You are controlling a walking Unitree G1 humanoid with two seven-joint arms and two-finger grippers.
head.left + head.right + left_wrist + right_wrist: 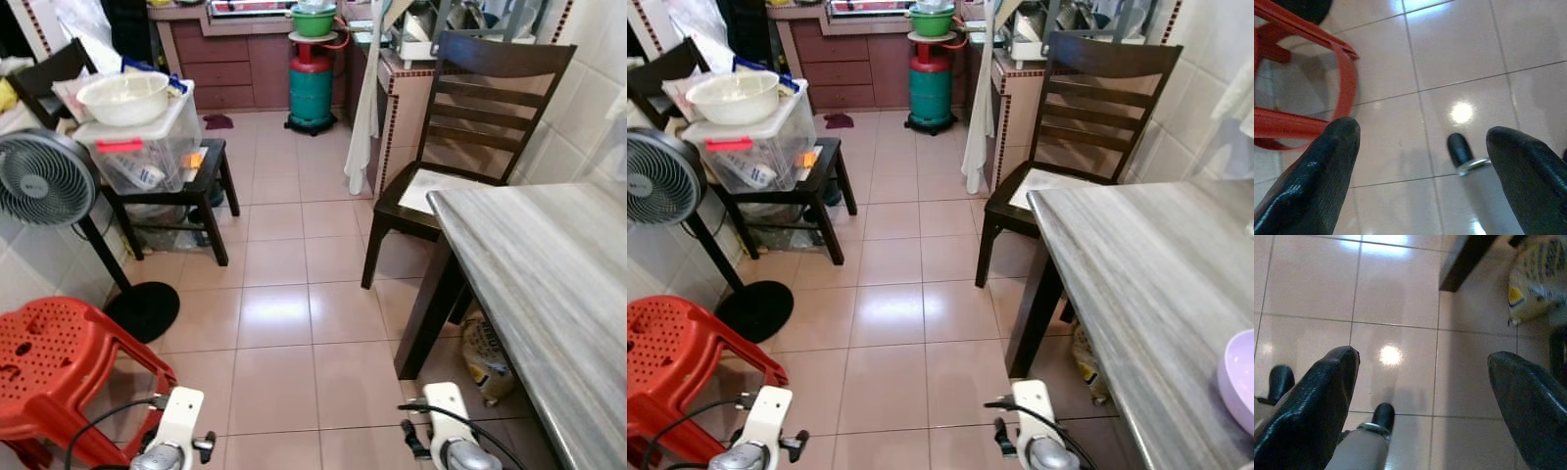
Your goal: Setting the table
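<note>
Grey-veined marble worktop [1146,294] runs along the robot's right, and a pale lilac bowl [1240,377] sits near its close edge, at the border of the right eye view. Both arms hang low over the beige tiled floor [279,313]: the left hand [1422,171] has its fingers spread wide with nothing between them, and the right hand [1422,401] is likewise wide apart and empty. A red perforated plastic stool [49,362] crowds the left side, and a dark wooden slat-back chair [470,117] stands at the worktop's far end. Turning toward the worktop in this narrow aisle risks clipping the stool or the dark worktop leg [426,313], or nudging the bowl off the edge.
</note>
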